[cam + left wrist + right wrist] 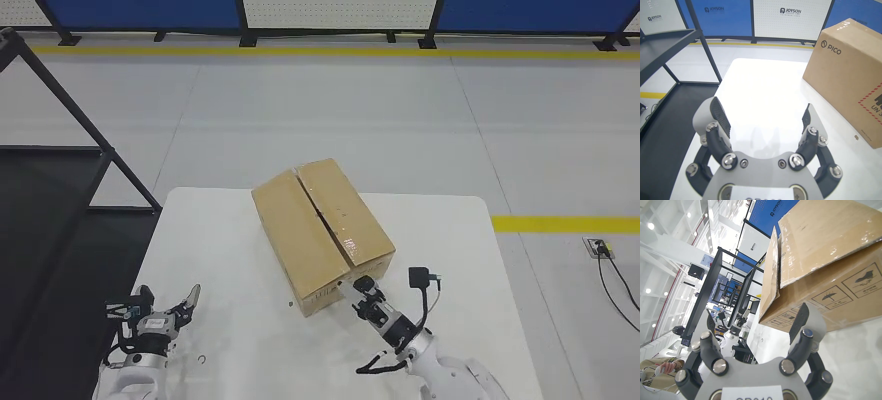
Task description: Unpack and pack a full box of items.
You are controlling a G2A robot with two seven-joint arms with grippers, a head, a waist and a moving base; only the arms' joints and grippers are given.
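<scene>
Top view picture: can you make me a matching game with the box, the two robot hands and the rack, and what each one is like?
Things:
1 box
2 left hand
3 right hand
4 rack

Places and looks:
A open, right at the box's near end
B brown, sitting on the white table
C black, standing beside the table
D open, over bare table, apart from the box

Pairs: 1-B, 2-D, 3-A, 4-C

White table carrying one cardboard box, top flaps folded down, sitting askew toward the far edge; a small brown scrap just beside its near corner
</scene>
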